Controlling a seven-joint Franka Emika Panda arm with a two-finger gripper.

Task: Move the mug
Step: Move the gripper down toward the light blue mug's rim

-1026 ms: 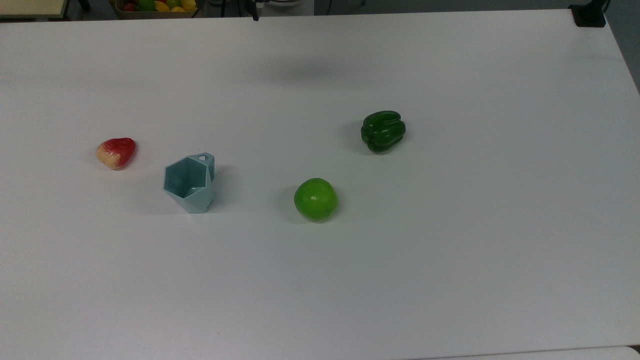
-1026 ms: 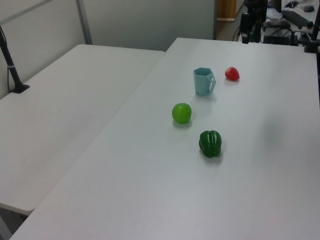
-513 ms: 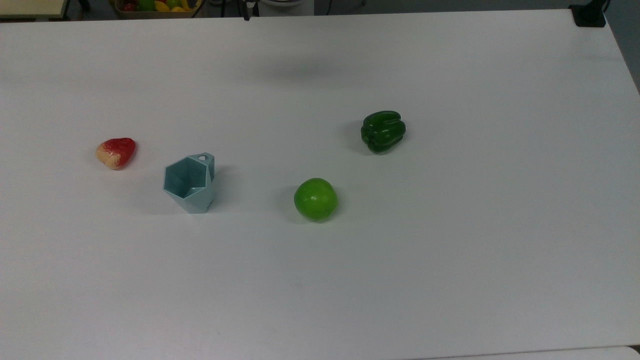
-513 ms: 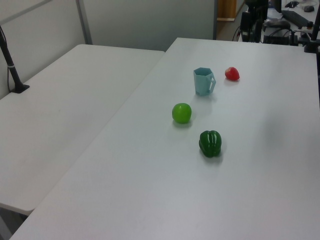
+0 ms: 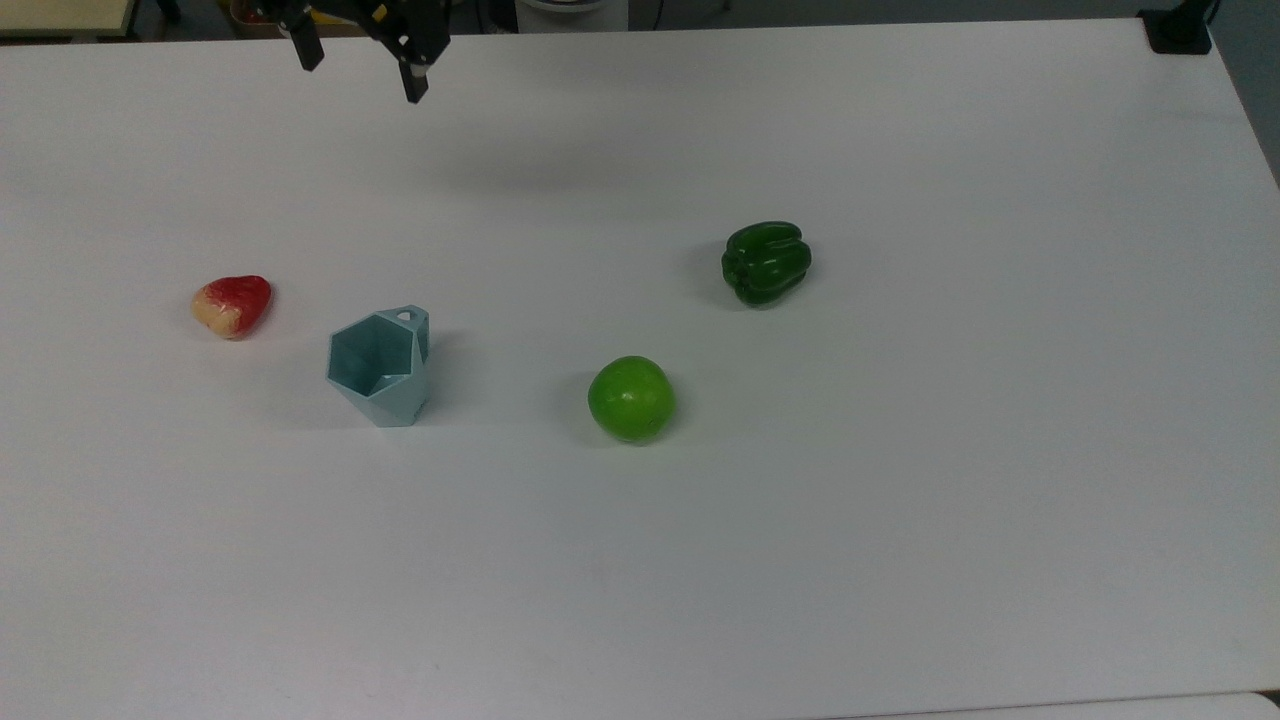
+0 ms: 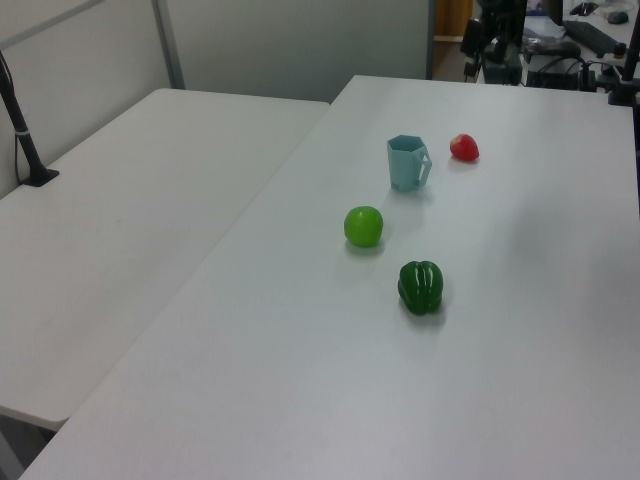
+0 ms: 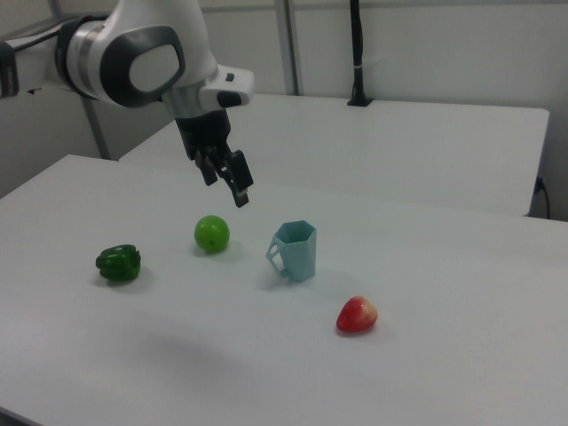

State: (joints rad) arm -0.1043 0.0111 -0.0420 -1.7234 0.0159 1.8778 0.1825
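The pale blue-grey faceted mug (image 5: 380,366) stands upright on the white table (image 5: 900,520), its small handle toward the far edge in the top view. It also shows in the left view (image 6: 407,163) and the right view (image 7: 297,251). My gripper (image 5: 360,62) hangs open in the air over the table's far edge, well beyond the mug and apart from it, nothing between its fingers. In the right view the gripper (image 7: 226,182) hovers above and to the left of the mug, fingers pointing down.
A red strawberry-like fruit (image 5: 232,304) lies at the top view's left of the mug. A green apple (image 5: 631,398) and a green bell pepper (image 5: 766,262) sit to its right. A second white table (image 6: 120,230) adjoins. A black mount (image 5: 1180,30) sits at the far corner.
The gripper has come into the top view from the far edge, moving toward the top view's left. The mug and fruits have not moved.
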